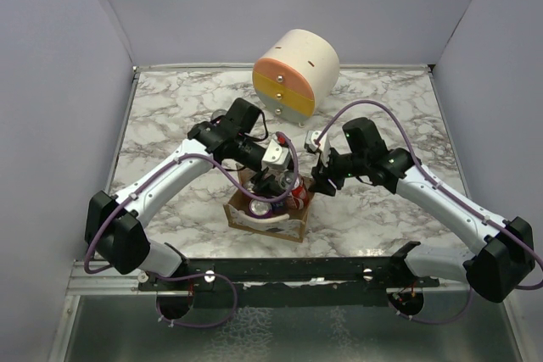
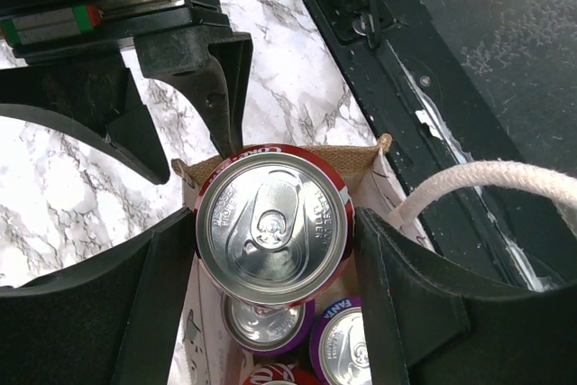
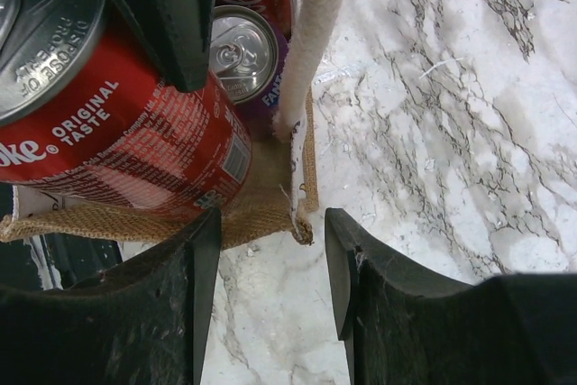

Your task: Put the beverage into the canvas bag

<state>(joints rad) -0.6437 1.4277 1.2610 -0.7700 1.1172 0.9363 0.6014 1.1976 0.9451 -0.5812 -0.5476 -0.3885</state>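
The tan canvas bag [image 1: 270, 219] stands on the marble near the front centre, with several cans inside. My left gripper [image 2: 270, 259] is shut on a red Coke can [image 2: 273, 227] and holds it tilted at the bag's right rim, partly inside the mouth. Purple Fanta cans [image 2: 347, 344] show below it. The Coke can also shows in the right wrist view [image 3: 117, 123]. My right gripper [image 3: 270, 286] is partly open, its jaws on either side of the bag's far corner [image 3: 302, 223], with a whitish loop handle [image 3: 311, 33] just beyond.
A round cream-orange-yellow drawer cabinet [image 1: 294, 74] stands at the back centre. The black mounting rail [image 1: 280, 270] runs along the table's near edge. Grey walls enclose the table on three sides.
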